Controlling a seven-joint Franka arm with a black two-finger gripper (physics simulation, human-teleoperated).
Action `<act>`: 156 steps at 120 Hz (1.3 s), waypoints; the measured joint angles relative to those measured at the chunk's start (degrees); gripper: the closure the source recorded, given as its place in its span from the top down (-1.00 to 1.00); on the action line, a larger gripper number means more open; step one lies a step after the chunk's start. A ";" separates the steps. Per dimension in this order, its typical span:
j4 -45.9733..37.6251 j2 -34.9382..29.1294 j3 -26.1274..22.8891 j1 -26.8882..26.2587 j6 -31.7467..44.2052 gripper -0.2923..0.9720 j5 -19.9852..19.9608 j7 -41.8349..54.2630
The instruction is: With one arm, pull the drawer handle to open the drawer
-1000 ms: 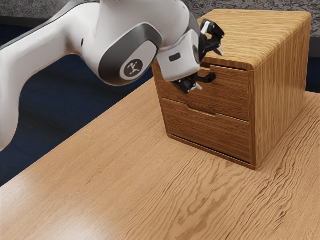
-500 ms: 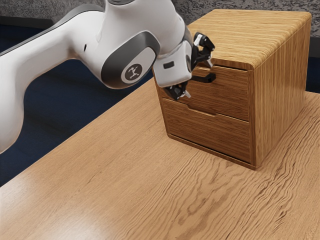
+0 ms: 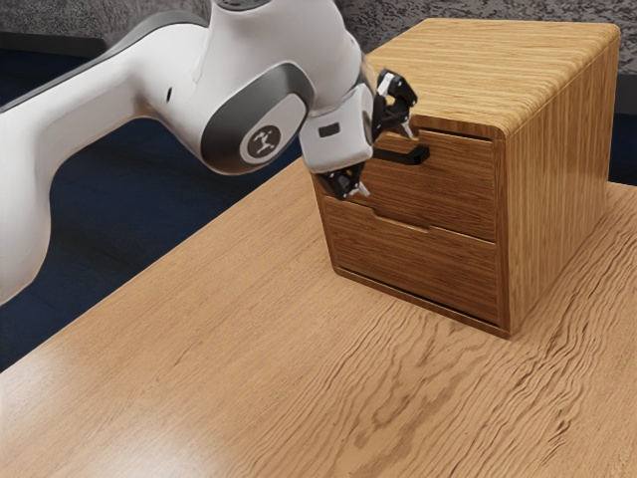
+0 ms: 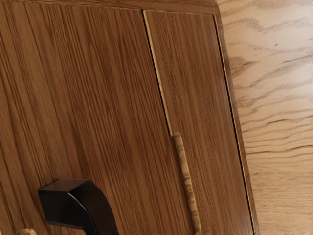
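Black handle [image 3: 410, 155], a short bar, is fixed to the front of the top drawer [image 3: 453, 184] near that front's upper edge, toward the exterior view's left. In the wrist view one rounded end of the handle [image 4: 78, 208] stands out from the wood just under the hand. The top drawer sits in a wooden cabinet [image 3: 557, 179], directly above the lower drawer [image 3: 418, 254]. In the exterior view the two fronts look level with each other and with the cabinet's face, and no part of the top drawer projects.

In the wrist view a thin seam separates the top drawer [image 4: 73, 98] from the lower drawer [image 4: 195, 73]. A pale notch in the lower drawer's edge lies along that seam.

The gripper [image 3: 371, 139] is at the handle's end on the exterior view's left, facing the drawer front. Its fingers [image 3: 395, 92] are spread wide, one above the bar and one below it, so the bar's end lies between them. Neither finger can be seen pressing on the bar.

The white and grey arm [image 3: 199, 90] enters from the exterior view's upper left and bends down to the cabinet's front.

The cabinet stands on a light wooden table [image 3: 299, 378], toward the exterior view's upper right. The table [image 4: 279, 98] also appears beside the cabinet in the wrist view. Dark blue floor [image 3: 119, 199] lies beyond the table's edge.
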 joint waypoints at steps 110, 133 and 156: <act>-0.78 2.24 2.38 1.67 -0.09 0.54 -0.04 0.56; -1.96 1.69 3.59 1.63 -0.43 0.54 -0.05 0.56; -6.27 -2.10 3.87 1.55 -2.03 0.52 -0.16 0.54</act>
